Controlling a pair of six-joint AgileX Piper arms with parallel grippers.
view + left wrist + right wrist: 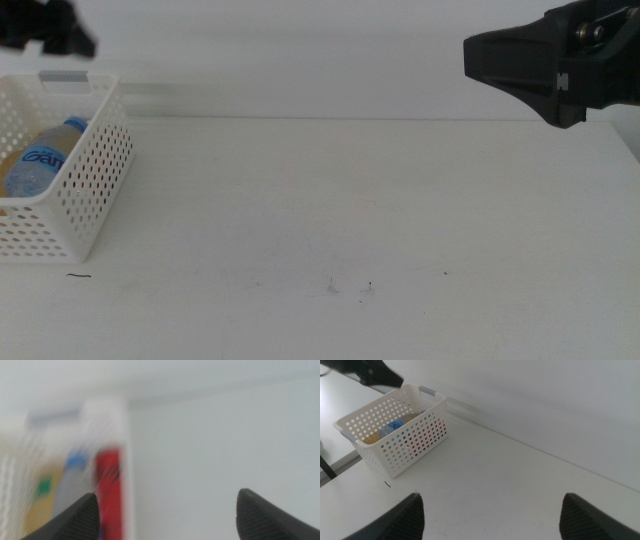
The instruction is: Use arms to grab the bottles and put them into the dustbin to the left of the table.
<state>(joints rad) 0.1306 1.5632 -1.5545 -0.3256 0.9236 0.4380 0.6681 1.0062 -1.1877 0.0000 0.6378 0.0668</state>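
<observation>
The white perforated dustbin (75,190) is seen standing at the left edge of the table (350,220), and the bottles are found inside it. In the middle view the water bottle (40,158) with its blue cap and blue label is seen lying against the near wall, with a patch of yellow beside it. In the blurred left wrist view the red can (109,492), the water bottle and the yellow bottle (42,502) are made out side by side within the basket walls. The left gripper (167,515) is held above the dustbin, its jaws spread wide with nothing between them; in the middle view it is seen only as a dark shape at the far left corner. The right gripper (490,515) is raised over the right side of the table, well apart from the dustbin, with jaws likewise spread and nothing held. A short black mark (78,276) is seen on the table just in front of the dustbin.
</observation>
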